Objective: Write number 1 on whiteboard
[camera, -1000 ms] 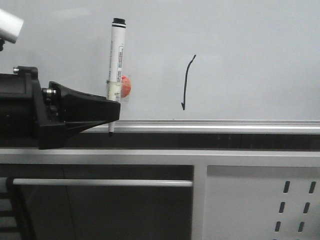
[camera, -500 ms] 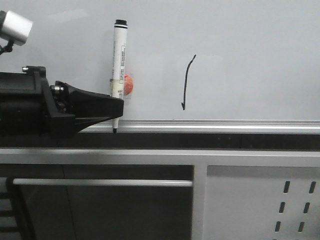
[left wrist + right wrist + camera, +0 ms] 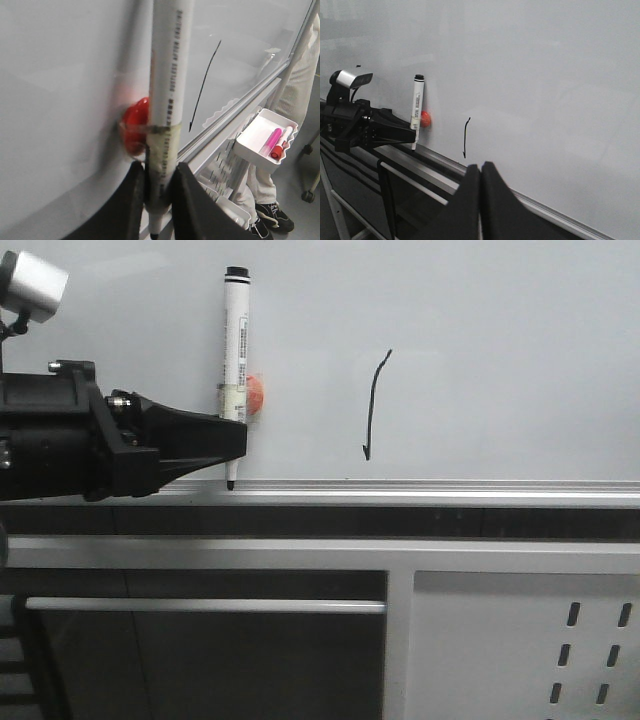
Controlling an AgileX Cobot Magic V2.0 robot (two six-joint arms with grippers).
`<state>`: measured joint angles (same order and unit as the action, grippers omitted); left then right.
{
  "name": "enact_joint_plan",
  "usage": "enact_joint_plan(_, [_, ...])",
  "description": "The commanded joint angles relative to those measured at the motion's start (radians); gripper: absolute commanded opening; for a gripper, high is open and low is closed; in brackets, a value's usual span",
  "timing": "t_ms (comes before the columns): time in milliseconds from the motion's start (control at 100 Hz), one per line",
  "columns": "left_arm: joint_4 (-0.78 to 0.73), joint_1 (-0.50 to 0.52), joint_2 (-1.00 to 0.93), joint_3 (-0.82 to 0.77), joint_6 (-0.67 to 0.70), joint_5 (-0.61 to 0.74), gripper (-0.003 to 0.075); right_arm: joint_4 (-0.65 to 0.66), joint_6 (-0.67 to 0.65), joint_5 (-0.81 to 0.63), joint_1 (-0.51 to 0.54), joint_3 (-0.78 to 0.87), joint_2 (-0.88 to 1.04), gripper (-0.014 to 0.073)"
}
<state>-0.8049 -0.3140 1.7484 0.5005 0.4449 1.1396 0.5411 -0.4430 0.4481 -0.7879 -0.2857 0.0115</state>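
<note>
Black marker ink forms the number 1 [image 3: 373, 405] on the whiteboard [image 3: 500, 350]: a thin, slightly curved vertical stroke with a small hook at its lower end, sitting just above the silver edge rail [image 3: 450, 487] in the front view. The left gripper [image 3: 236, 438] is well to the left of the stroke and apart from it, its black fingers clamped on the lower part of a white marker pen [image 3: 234, 350]. The pen stands upright, cap end up, its dark tip [image 3: 231, 483] level with the rail; whether the tip touches the rail or board cannot be told. In the left wrist view the two fingers [image 3: 131, 200] close on the pen's barrel [image 3: 170, 75] just below a band of yellowish tape [image 3: 162, 145], and a red round object [image 3: 135, 122] lies against the board directly behind the pen. The same view shows the stroke [image 3: 204, 85] beyond the pen, and past the board's edge a white tray [image 3: 265, 135] holding a pink marker [image 3: 270, 142] and a second one with a red end. In the right wrist view the right gripper [image 3: 480, 172] has its fingers pressed together with nothing between them, held off the board below and slightly to the right of the stroke [image 3: 466, 137].
</note>
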Motion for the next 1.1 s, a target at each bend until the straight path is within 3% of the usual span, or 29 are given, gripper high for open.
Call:
enact_joint_plan(0, [0.035,0.003,-0.031,0.020,0.010,0.223,-0.0018,0.020,0.001,-0.075,0.008,-0.022,0.003,-0.0071])
enact_joint_plan(700, [0.038,0.003,0.045,0.081,0.012,0.223,-0.0018,0.020,0.001,-0.075,0.008,-0.022,0.003,-0.0071])
enact_joint_plan(1090, [0.021,0.005,-0.062,0.081,0.012,0.223,-0.0018,0.020,0.001,-0.075,0.008,-0.022,0.003,-0.0071])
